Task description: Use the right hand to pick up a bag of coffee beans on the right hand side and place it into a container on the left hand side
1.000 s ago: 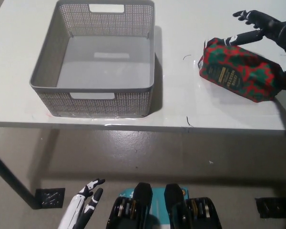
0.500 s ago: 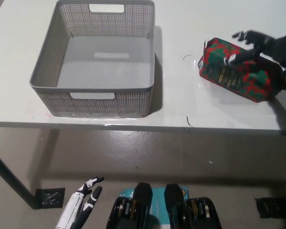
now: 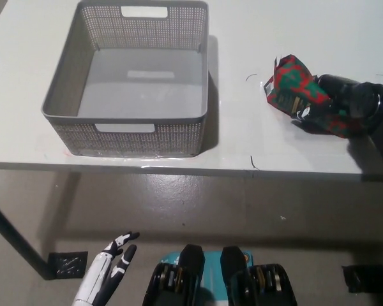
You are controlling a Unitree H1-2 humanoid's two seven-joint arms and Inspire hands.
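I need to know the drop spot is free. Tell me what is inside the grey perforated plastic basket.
The grey perforated plastic basket shows only its bare smooth floor; nothing lies in it. The strip of floor just behind the near wall is hidden by that wall.

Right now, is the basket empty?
Empty: the basket shows only bare grey floor. The bag lies on the table.

A white bench (image 3: 242, 25) fills the upper part of the frame, its glossy top catching soft reflections along the front edge. A dark leg (image 3: 13, 237) slants down at the lower left. Below lies a grey-brown concrete floor (image 3: 242, 210), mottled and scuffed, shaded just under the bench edge. A small black patterned square (image 3: 67, 264) sits on the floor at the lower left, another dark patch (image 3: 365, 278) at the lower right.
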